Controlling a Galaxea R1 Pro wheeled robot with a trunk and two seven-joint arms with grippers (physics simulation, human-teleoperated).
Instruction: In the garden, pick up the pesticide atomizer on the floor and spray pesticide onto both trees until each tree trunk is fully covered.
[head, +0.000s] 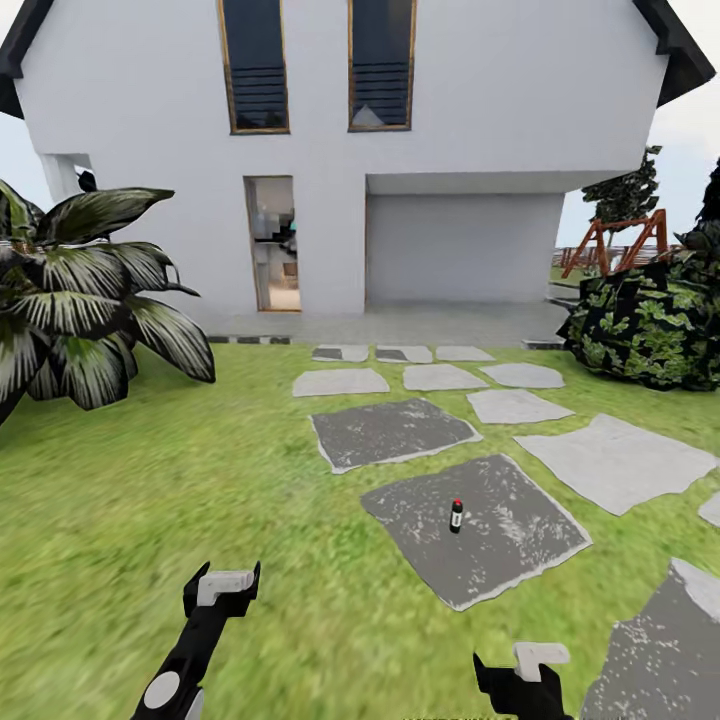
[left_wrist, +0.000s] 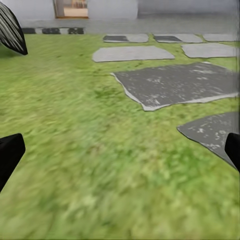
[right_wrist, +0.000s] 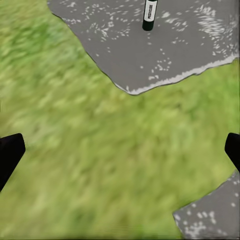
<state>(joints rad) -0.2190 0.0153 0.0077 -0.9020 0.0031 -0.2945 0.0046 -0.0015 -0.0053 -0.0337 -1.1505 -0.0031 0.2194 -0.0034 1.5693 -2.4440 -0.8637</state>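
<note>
Home garden: lawn (head: 150, 500), stepping stones (head: 390, 430), white house (head: 450, 150), leafy shrubs (head: 640, 330).

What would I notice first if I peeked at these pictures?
Probably the big white house at the far end of the lawn, with its open doorway glowing warm inside. Next, the little dark pesticide atomizer with a red cap, standing upright all alone on a dark stepping stone in the grass. At the left, a big striped leafy plant leans in over the lawn.
</note>
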